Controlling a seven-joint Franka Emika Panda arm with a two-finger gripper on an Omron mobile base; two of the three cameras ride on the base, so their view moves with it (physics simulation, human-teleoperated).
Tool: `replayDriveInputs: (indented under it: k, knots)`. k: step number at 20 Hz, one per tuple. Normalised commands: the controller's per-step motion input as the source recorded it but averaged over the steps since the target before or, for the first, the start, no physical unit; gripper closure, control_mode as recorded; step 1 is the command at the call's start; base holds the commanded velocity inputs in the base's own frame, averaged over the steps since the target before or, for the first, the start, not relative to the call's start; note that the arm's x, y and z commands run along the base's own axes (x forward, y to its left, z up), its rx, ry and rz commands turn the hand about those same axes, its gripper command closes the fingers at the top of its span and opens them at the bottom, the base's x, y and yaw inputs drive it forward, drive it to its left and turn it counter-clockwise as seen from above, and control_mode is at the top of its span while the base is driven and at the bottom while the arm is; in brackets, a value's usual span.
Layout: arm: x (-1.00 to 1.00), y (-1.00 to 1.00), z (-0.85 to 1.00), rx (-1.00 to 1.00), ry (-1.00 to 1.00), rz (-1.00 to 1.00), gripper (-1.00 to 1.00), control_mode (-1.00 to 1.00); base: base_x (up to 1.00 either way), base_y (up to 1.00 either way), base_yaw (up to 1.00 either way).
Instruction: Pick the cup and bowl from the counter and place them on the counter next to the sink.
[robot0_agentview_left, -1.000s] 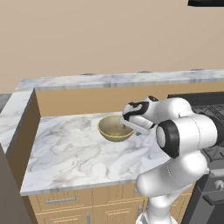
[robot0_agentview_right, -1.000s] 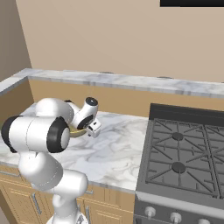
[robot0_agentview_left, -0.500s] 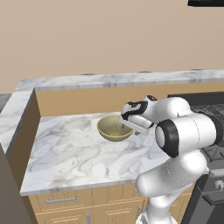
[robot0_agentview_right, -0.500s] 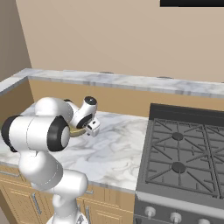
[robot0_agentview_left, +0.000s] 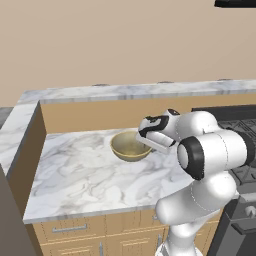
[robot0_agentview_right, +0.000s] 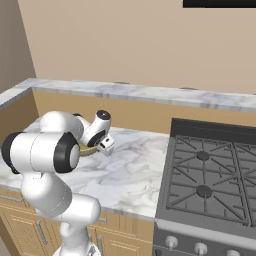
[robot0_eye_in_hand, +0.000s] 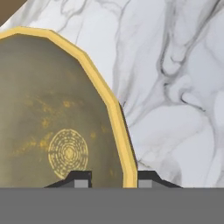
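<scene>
Now | counter white marble, tan wall | bowl rim between parted jaws

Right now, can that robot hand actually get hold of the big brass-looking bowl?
Probably yes. The gripper sits right at the bowl, one fingertip inside the rim and one outside, with nothing between them and bare counter around it.
</scene>
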Motion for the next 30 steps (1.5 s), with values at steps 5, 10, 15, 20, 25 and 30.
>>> replayDriveInputs:
  k: [5, 10, 15, 20, 25, 30]
  knots:
    - [0.00, 0.00, 0.00, 0.00, 0.00, 0.00, 1.00, -1.00, 0.00, 0.00, 0.00]
    - [0.00, -0.01, 0.03, 0.00, 0.01, 0.00, 1.00, -1.00, 0.00, 0.00, 0.00]
    - [-0.31, -0.17, 0.32, 0.00, 0.01, 0.00, 1.00, -1.00, 0.00, 0.00, 0.00]
    - [-0.56, -0.22, 0.54, 0.04, -0.02, 0.00, 1.00, -1.00, 0.00, 0.00, 0.00]
    - [-0.47, -0.07, 0.57, 0.05, -0.05, 0.00, 1.00, -1.00, 0.00, 0.00, 0.00]
    - [-0.58, 0.00, 0.53, 0.04, 0.00, 0.00, 1.00, -1.00, 0.00, 0.00, 0.00]
